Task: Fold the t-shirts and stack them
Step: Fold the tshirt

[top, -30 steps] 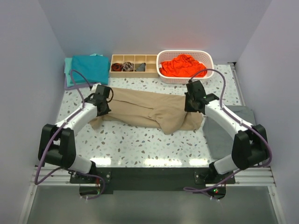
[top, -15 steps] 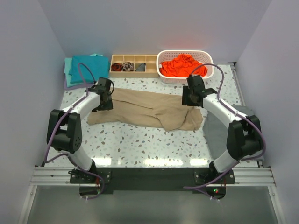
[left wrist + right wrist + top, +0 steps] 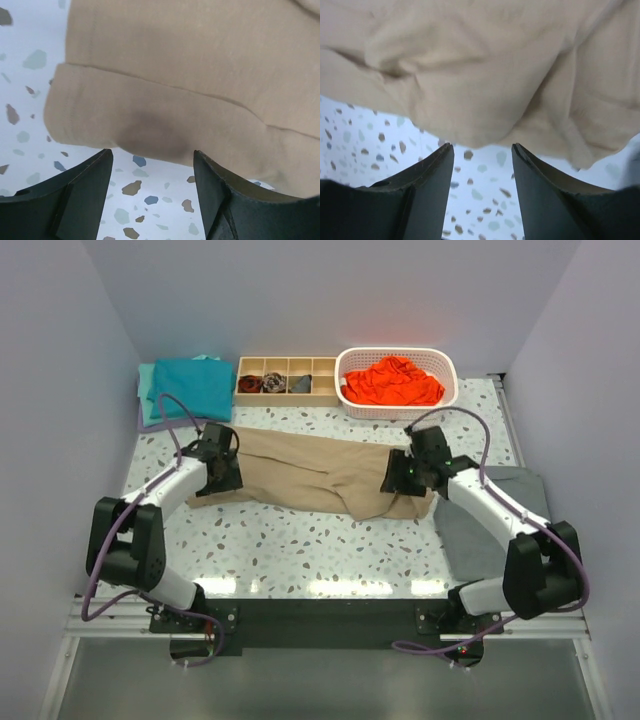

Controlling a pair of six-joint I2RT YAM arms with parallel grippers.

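The tan t-shirt (image 3: 320,475) is being left part-folded on the table (image 3: 300,550), the left pincer (image 3: 152,165) and right pincer (image 3: 482,150) being held open and empty at its ends, the teal t-shirt (image 3: 190,385) folded far-left, the orange-red t-shirt (image 3: 392,380) unfolded in its basket (image 3: 448,390).

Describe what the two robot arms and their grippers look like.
Both the left arm and right arm have white tubular links joined by bulky black joint housings, with a purple cable looping along each. The left gripper and right gripper each end in two plain, dark, wedge-shaped fingers.
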